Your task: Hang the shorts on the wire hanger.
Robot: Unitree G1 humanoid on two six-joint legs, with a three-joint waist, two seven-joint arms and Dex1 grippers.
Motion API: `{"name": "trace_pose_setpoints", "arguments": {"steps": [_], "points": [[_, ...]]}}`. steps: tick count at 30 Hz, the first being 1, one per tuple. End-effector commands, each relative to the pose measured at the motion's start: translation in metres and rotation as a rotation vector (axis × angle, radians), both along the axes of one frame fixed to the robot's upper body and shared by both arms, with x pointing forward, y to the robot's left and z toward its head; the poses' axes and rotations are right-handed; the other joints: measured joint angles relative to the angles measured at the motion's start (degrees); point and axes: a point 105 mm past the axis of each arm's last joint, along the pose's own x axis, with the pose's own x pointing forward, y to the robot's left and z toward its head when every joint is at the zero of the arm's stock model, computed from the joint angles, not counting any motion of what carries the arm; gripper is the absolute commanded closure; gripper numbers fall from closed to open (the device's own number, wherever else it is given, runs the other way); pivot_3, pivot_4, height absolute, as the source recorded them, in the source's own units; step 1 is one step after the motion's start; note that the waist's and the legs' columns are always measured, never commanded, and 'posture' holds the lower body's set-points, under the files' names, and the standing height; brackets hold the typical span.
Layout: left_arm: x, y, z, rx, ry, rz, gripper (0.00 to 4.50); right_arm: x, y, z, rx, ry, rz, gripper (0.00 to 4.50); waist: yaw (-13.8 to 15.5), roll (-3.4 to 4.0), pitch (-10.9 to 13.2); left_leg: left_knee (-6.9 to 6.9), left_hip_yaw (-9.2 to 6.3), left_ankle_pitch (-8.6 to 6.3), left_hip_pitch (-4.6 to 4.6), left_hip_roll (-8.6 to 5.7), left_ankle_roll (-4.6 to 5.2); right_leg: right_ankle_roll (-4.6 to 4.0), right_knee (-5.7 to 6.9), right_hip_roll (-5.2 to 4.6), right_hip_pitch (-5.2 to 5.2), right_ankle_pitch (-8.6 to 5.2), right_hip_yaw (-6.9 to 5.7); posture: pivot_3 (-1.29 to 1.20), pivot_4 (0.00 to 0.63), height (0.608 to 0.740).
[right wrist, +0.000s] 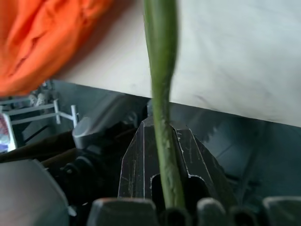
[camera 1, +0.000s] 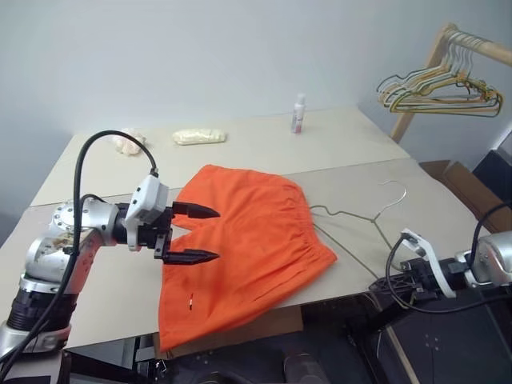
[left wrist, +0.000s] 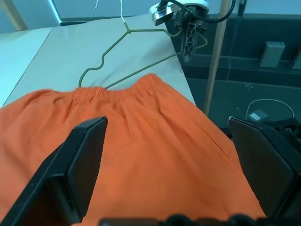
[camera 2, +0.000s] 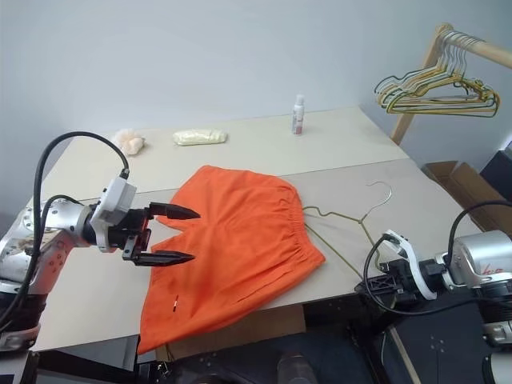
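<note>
While our left gripper hangs spread wide and empty over the left part of the shorts, our right gripper is pinched shut on the wire hanger at the table's near right edge. We see the wire running straight up between the closed fingers in the right wrist view.

Around us, a small bottle stands upright at the far side of the table, well apart from the shorts. A pale yellow bundle lies to its left, and a crumpled pale cloth lies further left. A wooden rack off the right far corner carries a bunch of yellow and green hangers.

We find the shorts spread flat, the gathered waistband toward our right, the legs toward our left and the near edge, one leg draping over it. Just beside the waistband lies the hanger, its long bar slanting from the waistband to our right gripper, its hook curving toward the far right.
</note>
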Motion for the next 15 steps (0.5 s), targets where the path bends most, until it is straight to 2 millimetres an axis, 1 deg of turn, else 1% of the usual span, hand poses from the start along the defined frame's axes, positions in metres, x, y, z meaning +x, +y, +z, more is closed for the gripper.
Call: {"name": "trace_pose_setpoints", "arguments": {"steps": [1, 5, 8, 11, 15], "points": [[-0.004, 0.002, 0.010, -0.007, -0.037, 0.006, 0.05, 0.010, 0.000, 0.017, 0.032, -0.081, -0.015, 4.50, 0.6, 0.00, 0.0, 0.00, 0.00, -0.01, 0.04, 0.00, 0.01, 0.00, -0.05, 0.00, 0.07, 0.00, -0.01, -0.16, 0.000, 0.740], [-0.006, 0.001, 0.008, -0.005, -0.034, 0.003, 0.05, 0.012, 0.006, 0.023, 0.081, -0.107, -0.016, 4.50, 1.7, 0.00, 0.0, 0.00, 0.00, -0.03, 0.11, -0.01, 0.03, 0.00, -0.14, -0.03, 0.20, 0.00, 0.00, -0.16, 0.000, 0.740], [-0.005, 0.000, 0.007, -0.006, -0.033, 0.004, 0.05, 0.003, 0.017, 0.029, 0.147, -0.093, 0.034, 4.50, 2.2, 0.01, 0.0, 0.00, 0.00, -0.03, 0.13, -0.01, 0.04, 0.00, -0.17, -0.03, 0.24, 0.00, -0.01, -0.16, 0.000, 0.740], [-0.005, 0.000, 0.006, -0.003, -0.033, 0.006, 0.05, -0.012, 0.025, 0.024, 0.155, -0.032, 0.100, 4.50, 2.7, 0.00, 0.0, 0.00, -0.01, -0.04, 0.12, 0.00, 0.05, 0.00, -0.21, -0.03, 0.25, 0.00, -0.03, -0.16, 0.000, 0.740], [-0.006, 0.000, 0.005, 0.005, -0.035, 0.005, 0.05, -0.025, 0.030, 0.007, 0.101, 0.047, 0.163, 4.50, 3.4, 0.01, 0.0, 0.00, 0.00, -0.05, 0.18, 0.00, 0.06, 0.00, -0.43, -0.03, 0.38, 0.00, -0.06, -0.14, 0.000, 0.740]]}}
